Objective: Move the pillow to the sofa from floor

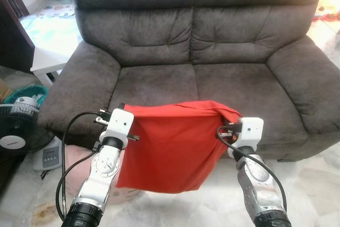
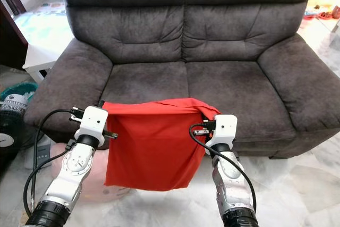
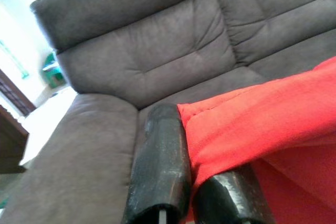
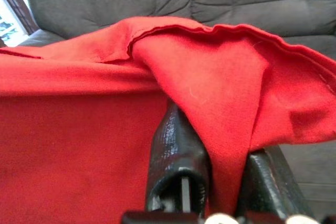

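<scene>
Both grippers, left [image 1: 123, 111], right [image 1: 226, 120], pinching red cloth [image 1: 170, 147], before sofa [image 1: 202, 41]

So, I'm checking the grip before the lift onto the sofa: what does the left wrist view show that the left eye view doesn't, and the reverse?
Left wrist view: close up, the left gripper's fingers pinching the red cloth's corner hem.

Left eye view: the right gripper clamped on the other top corner, the cloth hanging in front of the seat edge, a fan on the floor.

Both: the grey sofa and the red fabric.
</scene>
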You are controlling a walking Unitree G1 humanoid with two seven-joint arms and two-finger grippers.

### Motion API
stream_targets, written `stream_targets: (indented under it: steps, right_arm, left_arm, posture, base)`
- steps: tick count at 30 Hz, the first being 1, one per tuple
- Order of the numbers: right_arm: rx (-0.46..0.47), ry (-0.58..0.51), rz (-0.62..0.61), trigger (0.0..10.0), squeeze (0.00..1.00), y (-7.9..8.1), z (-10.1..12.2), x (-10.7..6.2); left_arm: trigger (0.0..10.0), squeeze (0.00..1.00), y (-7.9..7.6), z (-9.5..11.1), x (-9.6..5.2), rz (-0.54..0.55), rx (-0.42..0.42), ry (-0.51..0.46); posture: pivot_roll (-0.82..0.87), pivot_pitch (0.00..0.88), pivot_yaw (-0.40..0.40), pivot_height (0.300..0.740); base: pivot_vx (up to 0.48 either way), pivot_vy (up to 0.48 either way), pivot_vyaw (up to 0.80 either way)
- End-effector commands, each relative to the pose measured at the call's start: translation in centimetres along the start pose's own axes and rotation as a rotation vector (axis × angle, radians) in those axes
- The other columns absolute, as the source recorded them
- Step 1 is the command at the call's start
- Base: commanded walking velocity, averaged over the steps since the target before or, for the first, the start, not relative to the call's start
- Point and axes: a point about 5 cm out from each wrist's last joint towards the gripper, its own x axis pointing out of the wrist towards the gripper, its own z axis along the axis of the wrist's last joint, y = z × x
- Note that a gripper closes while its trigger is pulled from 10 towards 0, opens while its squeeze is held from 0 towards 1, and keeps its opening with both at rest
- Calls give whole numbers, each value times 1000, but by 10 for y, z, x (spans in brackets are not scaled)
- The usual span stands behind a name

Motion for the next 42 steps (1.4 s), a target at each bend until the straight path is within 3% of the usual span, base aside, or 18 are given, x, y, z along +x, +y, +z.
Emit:
stream_targets:
  steps: [1,42]
  right_arm:
    - [-18,-99,-25,10000,0,-4,19,2]
    - [-61,-156,-4,10000,0,0,30,3]
  left_arm:
    - [10000,0,12,19,10,54,13,-90]
    - [10000,0,14,15,14,53,-13,-92]
  posture:
    - [111,9,-11,740]
    - [88,0,-9,740]
  base:
    - [0,-326,0]
    - [0,-306,0]
